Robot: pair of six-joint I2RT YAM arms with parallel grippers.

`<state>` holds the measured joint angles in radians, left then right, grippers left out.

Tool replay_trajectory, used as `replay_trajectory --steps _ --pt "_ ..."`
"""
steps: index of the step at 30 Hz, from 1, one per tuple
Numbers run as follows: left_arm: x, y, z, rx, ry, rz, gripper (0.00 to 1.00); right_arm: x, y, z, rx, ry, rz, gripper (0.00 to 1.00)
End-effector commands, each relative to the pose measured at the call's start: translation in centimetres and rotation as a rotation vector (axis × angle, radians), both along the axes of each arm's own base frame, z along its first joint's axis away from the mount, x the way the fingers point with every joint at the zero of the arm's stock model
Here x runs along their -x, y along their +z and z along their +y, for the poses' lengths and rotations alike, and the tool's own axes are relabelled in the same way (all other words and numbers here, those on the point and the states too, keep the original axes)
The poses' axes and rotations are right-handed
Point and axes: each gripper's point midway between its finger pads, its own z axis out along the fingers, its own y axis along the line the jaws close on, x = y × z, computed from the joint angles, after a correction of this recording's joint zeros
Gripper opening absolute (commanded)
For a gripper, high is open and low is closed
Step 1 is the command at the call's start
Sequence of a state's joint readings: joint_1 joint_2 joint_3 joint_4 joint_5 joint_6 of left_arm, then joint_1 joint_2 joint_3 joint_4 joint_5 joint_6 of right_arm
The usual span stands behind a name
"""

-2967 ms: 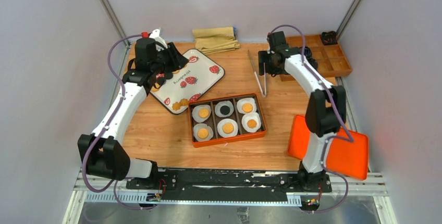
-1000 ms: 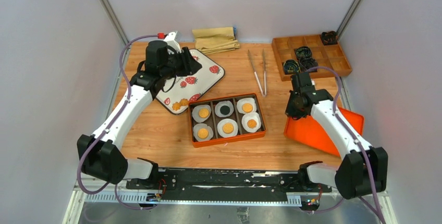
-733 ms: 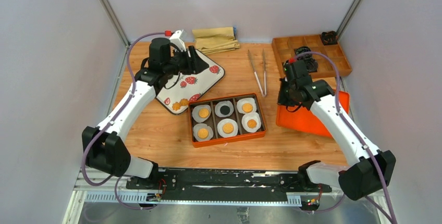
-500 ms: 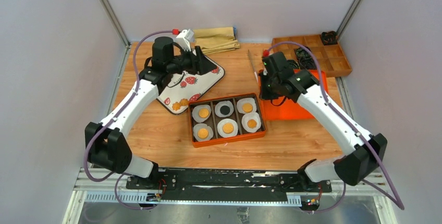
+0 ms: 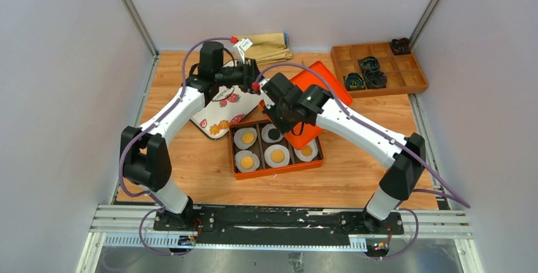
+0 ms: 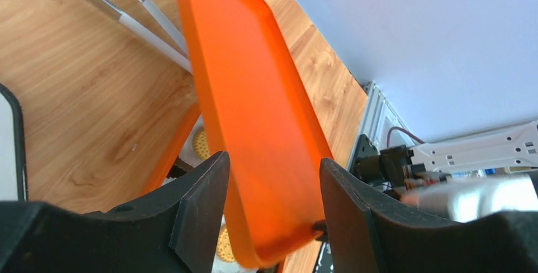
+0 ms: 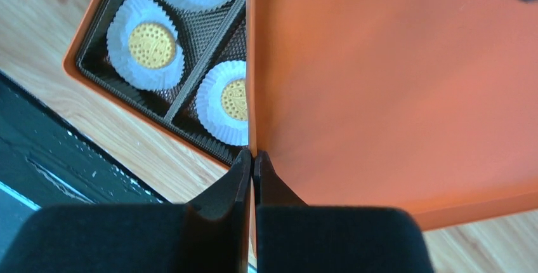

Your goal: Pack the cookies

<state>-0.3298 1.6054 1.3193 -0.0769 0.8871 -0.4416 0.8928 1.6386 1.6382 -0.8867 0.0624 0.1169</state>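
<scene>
An orange box [image 5: 236, 159] holds cookies [image 5: 277, 156] in white paper cups, one of them black [image 5: 274, 134]. More cookies [image 5: 219, 127] lie on the strawberry plate [image 5: 204, 127]. My right gripper [image 5: 285, 119] is shut on the rim of a tilted orange lid [image 5: 311, 82], held over the box's right side. In the right wrist view the gripper [image 7: 252, 156] pinches the lid [image 7: 393, 82] above the cookies [image 7: 151, 44]. My left gripper [image 5: 253, 79] is open; in its view the lid [image 6: 254, 95] shows between the spread fingers [image 6: 203, 203], not squeezed.
A wooden compartment tray [image 5: 380, 70] with black items sits at the back right. A folded tan cloth [image 5: 266, 46] lies at the back. Metal tongs [image 6: 136, 22] rest on the table behind the lid. Walls close in on three sides.
My right arm has swung the orange lid from the table's right side to above the box. My left gripper has moved right off the plate and opened wider.
</scene>
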Motion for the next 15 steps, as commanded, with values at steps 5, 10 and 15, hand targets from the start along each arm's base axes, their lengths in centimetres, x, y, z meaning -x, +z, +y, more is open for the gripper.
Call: replay_trajectory --steps 5,10,15 --pt "-0.1 -2.7 -1.0 -0.013 -0.09 0.066 0.6 0.5 1.2 0.5 0.1 0.161 -0.081 0.0" --pt "-2.0 -6.1 1.5 -0.241 0.061 0.066 0.59 0.4 2.0 -0.4 0.124 0.149 -0.114 0.0" --pt "-2.1 -4.5 2.1 -0.251 0.098 0.027 0.59 0.2 1.7 -1.4 0.169 0.149 -0.137 0.0"
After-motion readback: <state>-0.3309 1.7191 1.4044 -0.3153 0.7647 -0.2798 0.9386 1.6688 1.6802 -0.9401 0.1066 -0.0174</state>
